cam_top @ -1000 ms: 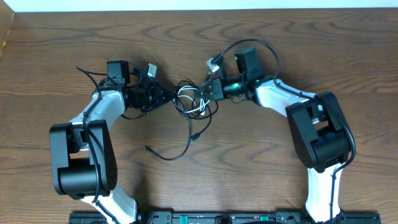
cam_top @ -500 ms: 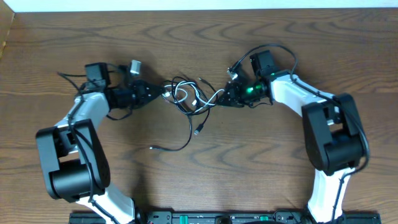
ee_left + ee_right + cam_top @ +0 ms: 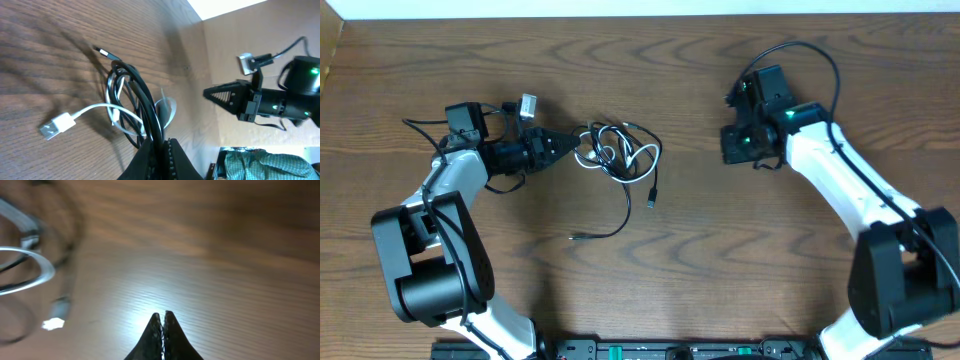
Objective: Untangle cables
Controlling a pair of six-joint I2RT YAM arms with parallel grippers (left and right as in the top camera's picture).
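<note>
Overhead, the table (image 3: 680,290) carries the left arm (image 3: 440,250) at 8 o'clock and the right arm (image 3: 860,200) at 3 o'clock. The tangle lies just left of centre toward 11 o'clock, its long axis running from 9 to 3 o'clock. From it one strand of the black cable (image 3: 142,96) drops toward 6 o'clock, then hooks to 8 o'clock and ends in a small plug (image 3: 575,237). A shorter end hangs toward 6 o'clock. The white cable (image 3: 85,110) loops through the black coils, and its flat plug (image 3: 52,127) lies on the wood. The left gripper (image 3: 565,142) points to 3 o'clock, its jaws pinching the black cable at the 9 o'clock end of the tangle. The right gripper (image 3: 162,317) is well apart at 2 o'clock, its jaws pressed together on nothing.
</note>
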